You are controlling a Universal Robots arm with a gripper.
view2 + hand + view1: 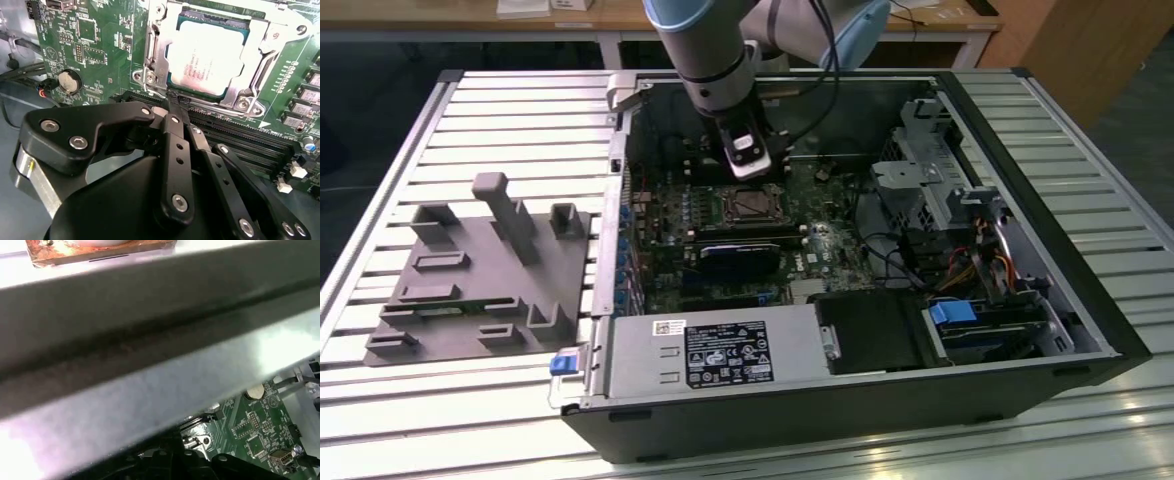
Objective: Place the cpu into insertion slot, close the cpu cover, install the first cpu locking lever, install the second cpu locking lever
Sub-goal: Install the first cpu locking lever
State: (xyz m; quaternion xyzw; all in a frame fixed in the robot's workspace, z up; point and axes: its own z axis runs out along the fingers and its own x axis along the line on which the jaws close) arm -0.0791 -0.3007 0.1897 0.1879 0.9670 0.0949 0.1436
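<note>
Second wrist view shows the cpu (pixel 207 57) lying flat in the insertion slot (pixel 250 102) just beyond the fingertips, the cpu cover (pixel 267 42) framing it. The gripper (pixel 172 107) has its fingers (pixel 175 145) pinched together, holding nothing. Exterior view: the arm (pixel 707 50) reaches steeply down into the computer case (pixel 1014 160).

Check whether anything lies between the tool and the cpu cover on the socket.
Nothing visible does. In the second wrist view the tool sits right at the edge of the cpu cover, which lies down over the cpu; black memory slots run beside the socket, under the fingers.
</note>
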